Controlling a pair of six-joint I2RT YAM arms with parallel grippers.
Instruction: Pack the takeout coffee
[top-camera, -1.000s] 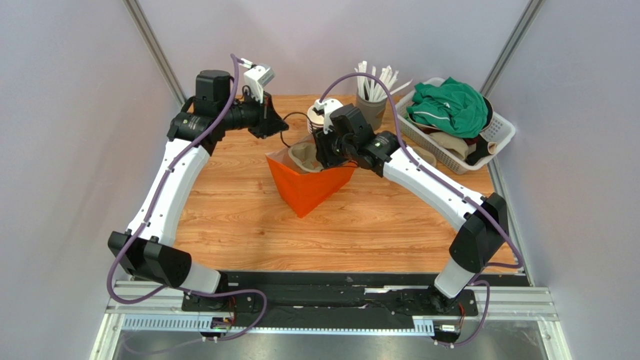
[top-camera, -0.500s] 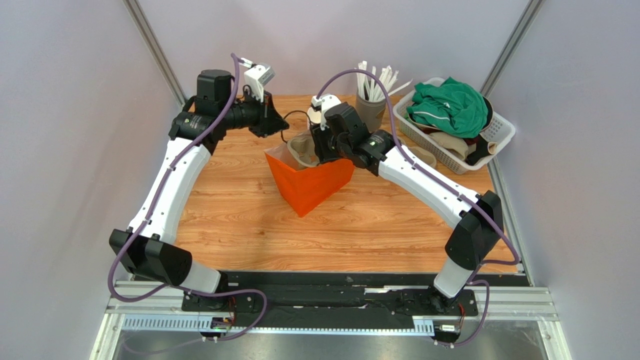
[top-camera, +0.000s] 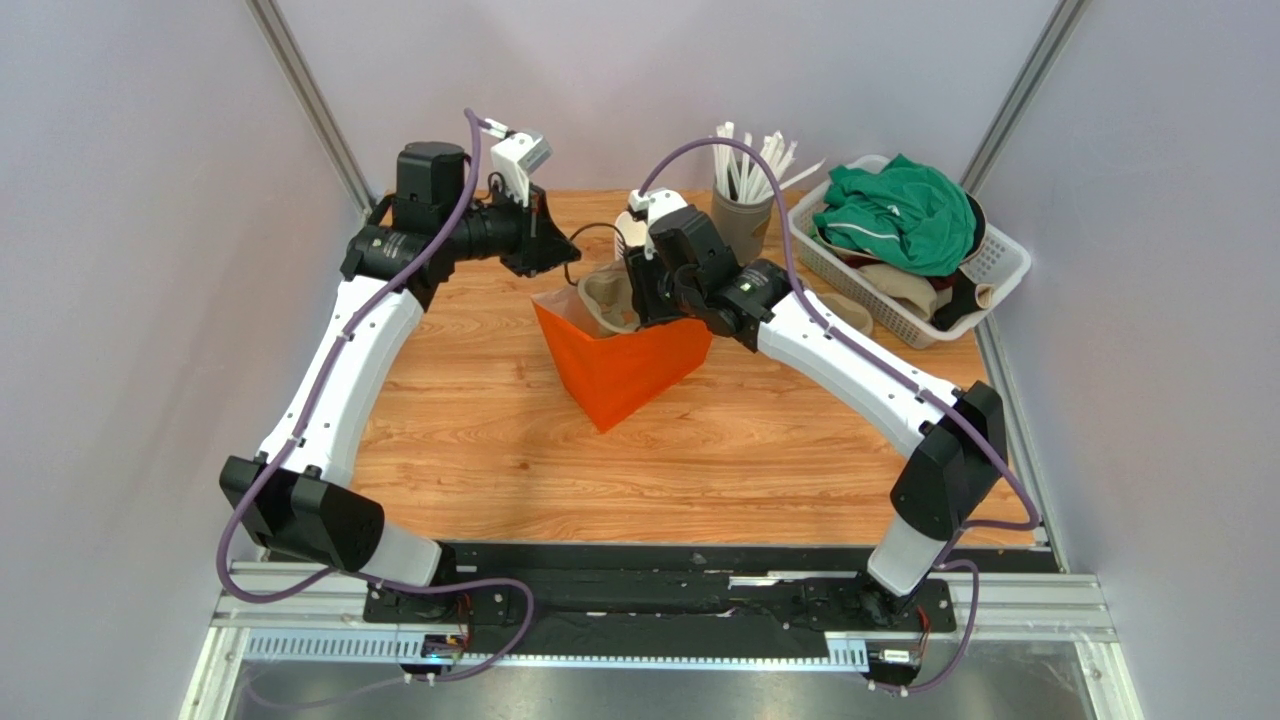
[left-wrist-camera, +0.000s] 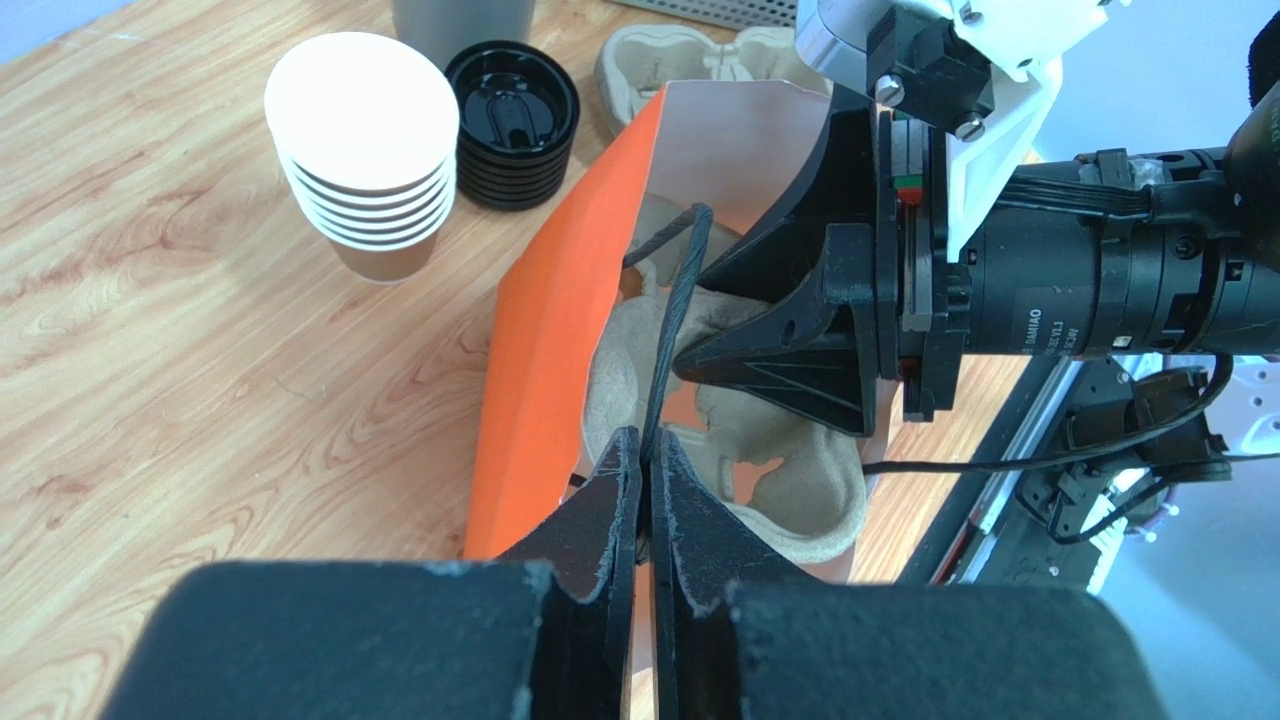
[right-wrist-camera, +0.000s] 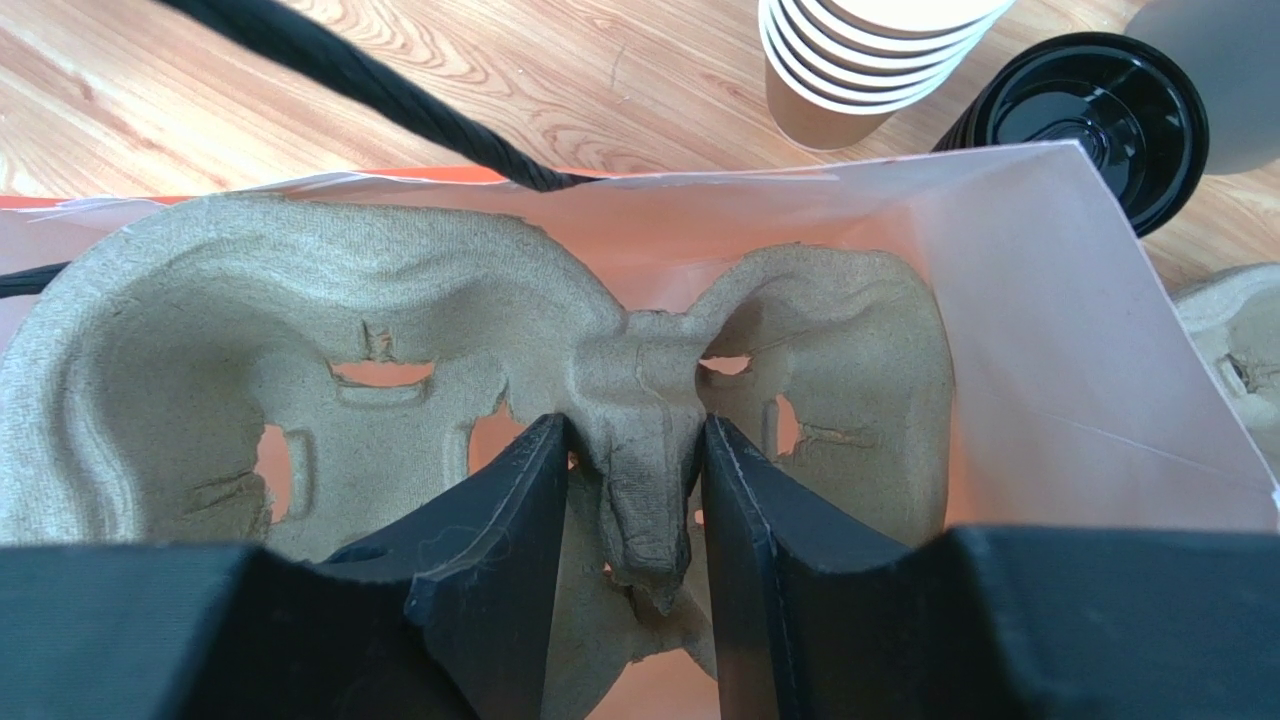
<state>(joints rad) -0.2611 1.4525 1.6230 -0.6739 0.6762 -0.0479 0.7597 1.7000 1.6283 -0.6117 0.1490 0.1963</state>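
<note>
Table: wooden top sitting between grey walls; carrying an orange bag in the middle and supplies along the far edge.
Bag: standing upright with its mouth gaping; its near corner is pointing at the arm bases.
Left gripper: fingers pressing together on the bag's black handle; judging by the open bag, it is holding the mouth spread so the other arm can get in.
Right gripper: fingers clamping the middle ridge of a pulp carrier; reaching down into the bag mouth; gripping the centre is probably keeping the carrier level while it is going in.
Carrier: lying partly inside the bag with its wells showing empty; likely being seated first so that a cup gets a steady place.
Takeout coffee: no lidded cup is showing in any view; neither gripper is holding it; where it is standing I cannot tell.
Supplies: paper cups and black lids standing in two stacks just beside each other behind the bag; sticks holder and clothes basket sitting further right.
Change: against a second ago, the right wrist is sitting slightly further over the bag, and the left gripper is lying a touch nearer it; against half a second ago, almost nothing is differing.
</note>
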